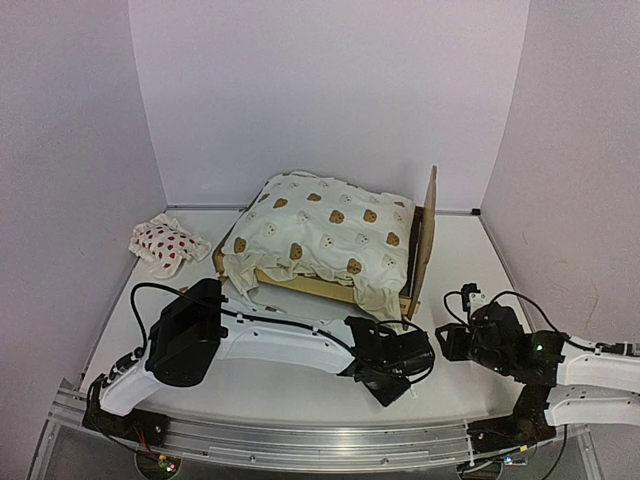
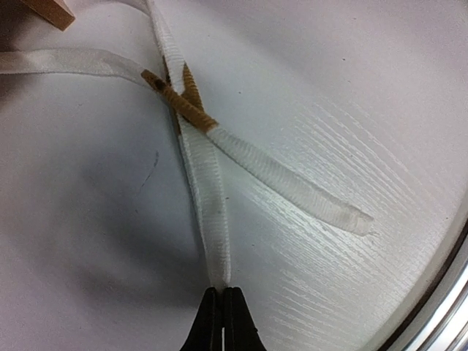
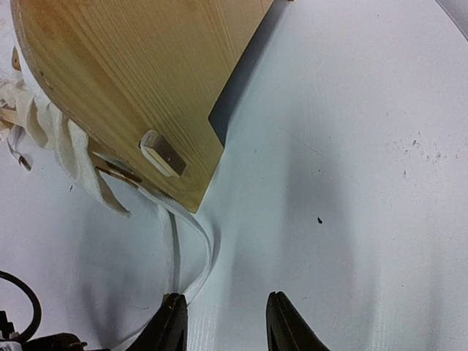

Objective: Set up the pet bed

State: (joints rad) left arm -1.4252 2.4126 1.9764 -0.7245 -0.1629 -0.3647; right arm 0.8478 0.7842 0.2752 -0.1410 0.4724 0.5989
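Observation:
The plywood pet bed (image 1: pixel 425 240) stands at the table's middle, its headboard on the right, its base hidden under the cream bear-print cushion (image 1: pixel 325 235). The headboard's back shows in the right wrist view (image 3: pixel 131 80). My left gripper (image 1: pixel 395 385) is shut on a white tie ribbon (image 2: pixel 208 197) of the cushion, just in front of the bed's near right corner; a second tie (image 2: pixel 292 186) lies loose beside it. My right gripper (image 1: pixel 445 345) is open and empty to the right of the left one; a white tie loop (image 3: pixel 201 252) runs behind its left finger (image 3: pixel 172 322).
A small white pillow with red hearts (image 1: pixel 167 243) lies at the left, near the wall. White walls close in the table on three sides. A metal rail (image 1: pixel 300 440) runs along the near edge by the arm bases.

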